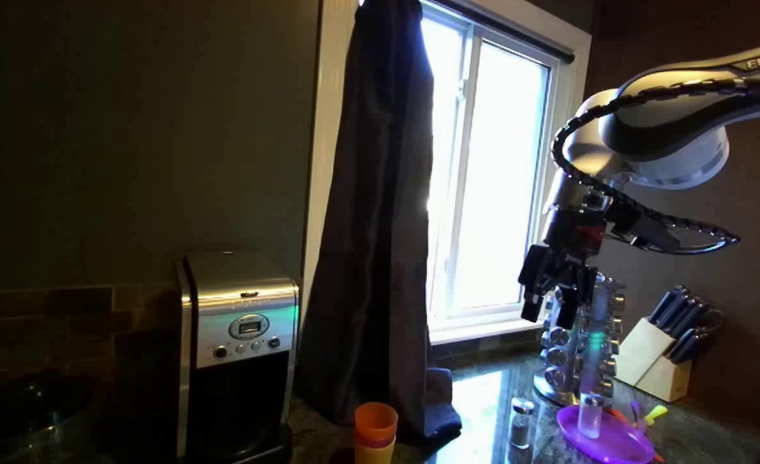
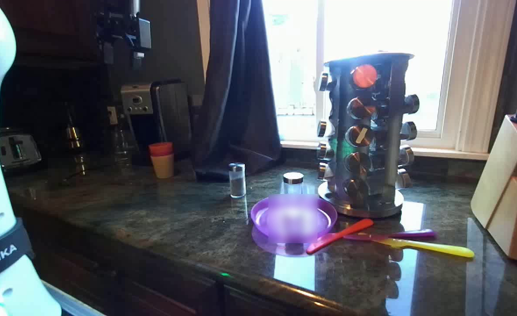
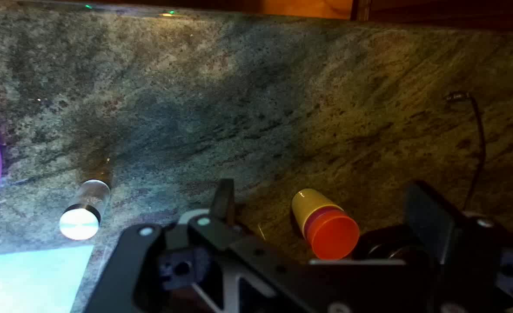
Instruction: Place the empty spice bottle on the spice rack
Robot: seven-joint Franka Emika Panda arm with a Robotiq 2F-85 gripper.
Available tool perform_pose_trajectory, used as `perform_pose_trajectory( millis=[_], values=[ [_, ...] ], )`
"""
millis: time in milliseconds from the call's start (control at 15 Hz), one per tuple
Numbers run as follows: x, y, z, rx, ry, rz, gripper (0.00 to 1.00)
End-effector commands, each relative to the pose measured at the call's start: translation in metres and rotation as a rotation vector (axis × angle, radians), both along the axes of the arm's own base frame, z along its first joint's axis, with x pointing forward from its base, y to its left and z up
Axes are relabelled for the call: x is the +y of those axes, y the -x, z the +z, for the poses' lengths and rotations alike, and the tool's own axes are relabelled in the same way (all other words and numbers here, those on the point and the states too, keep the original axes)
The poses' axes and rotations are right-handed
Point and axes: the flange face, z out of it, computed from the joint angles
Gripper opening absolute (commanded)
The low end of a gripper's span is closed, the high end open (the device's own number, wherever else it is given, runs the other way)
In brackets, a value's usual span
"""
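The spice rack [image 1: 560,348], a tall upright stand of small glass jars with shiny lids, stands on the counter in both exterior views [image 2: 374,145]. A small clear bottle with a silver lid [image 1: 591,415] stands upright on the purple plate [image 1: 634,444]; a blurred patch hides its lower part in an exterior view [image 2: 293,182]. Another silver-lidded bottle [image 2: 237,182] stands upright on the counter, also seen in the wrist view [image 3: 92,195]. I cannot tell for certain which is empty. My gripper [image 1: 550,312] is open and empty, high above the counter; its spread fingers show in the wrist view [image 3: 326,211].
Stacked orange, purple and yellow cups [image 3: 321,221] stand on the counter below the gripper, near the coffee maker [image 1: 244,348]. Coloured plastic knives [image 2: 416,245] lie in front of the rack. A knife block [image 2: 504,193] stands beside it. A dark curtain [image 2: 236,87] hangs behind.
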Motion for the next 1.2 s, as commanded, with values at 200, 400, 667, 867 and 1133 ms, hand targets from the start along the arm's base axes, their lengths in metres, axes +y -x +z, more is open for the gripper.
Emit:
perform_pose_trajectory(
  millis=[200, 400, 667, 867, 1133],
  values=[
    [0.000, 0.000, 0.001, 0.001, 0.000, 0.000, 1.00],
    [-0.004, -0.004, -0.001, -0.040, 0.025, -0.044, 1.00],
    [-0.037, -0.027, -0.012, -0.253, 0.106, -0.157, 1.00],
    [-0.066, -0.043, -0.032, -0.414, 0.197, -0.186, 1.00],
    [-0.105, -0.071, -0.059, -0.533, 0.307, -0.214, 1.00]
  ],
)
